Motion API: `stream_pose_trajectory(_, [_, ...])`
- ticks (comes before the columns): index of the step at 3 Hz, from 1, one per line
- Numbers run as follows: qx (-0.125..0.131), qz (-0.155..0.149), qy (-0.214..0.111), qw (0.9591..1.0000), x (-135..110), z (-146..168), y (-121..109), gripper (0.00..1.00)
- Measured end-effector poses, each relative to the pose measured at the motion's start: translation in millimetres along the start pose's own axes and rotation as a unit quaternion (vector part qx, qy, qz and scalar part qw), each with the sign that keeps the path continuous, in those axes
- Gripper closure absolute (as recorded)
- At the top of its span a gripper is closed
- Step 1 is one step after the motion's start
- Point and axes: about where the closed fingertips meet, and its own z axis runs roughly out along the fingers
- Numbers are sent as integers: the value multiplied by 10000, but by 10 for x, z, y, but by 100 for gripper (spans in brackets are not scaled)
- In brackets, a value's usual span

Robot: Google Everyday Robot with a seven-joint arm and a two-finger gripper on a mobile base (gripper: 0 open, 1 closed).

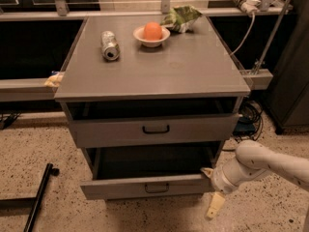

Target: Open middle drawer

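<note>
The grey cabinet has three drawers. The middle drawer [145, 186] is pulled well out, its dark inside showing, with the small black loop handle [157, 188] at the centre of its front. The top drawer [154, 129] is slightly out. The bottom drawer is hidden under the middle one. My gripper [211, 188] is at the right end of the middle drawer's front. Its cream fingers are spread apart, one at the front's top right corner [207, 171] and one hanging below it [215, 206]. My white arm [260, 163] comes in from the right.
On the cabinet top [193, 71] lie a can [110, 45] on its side, a bowl holding an orange [152, 32] and a green bag [181, 18]. A black bar [38, 197] lies on the speckled floor at the left. Cables [248, 115] hang at the right.
</note>
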Motion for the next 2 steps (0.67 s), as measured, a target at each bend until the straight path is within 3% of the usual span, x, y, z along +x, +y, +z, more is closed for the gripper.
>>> stream_pose_trajectory(1, [-595,263,59,9979,-58,-232,576,0])
stream_pose_trajectory(2, [-595,263,59,9979,-58,-231,576,0])
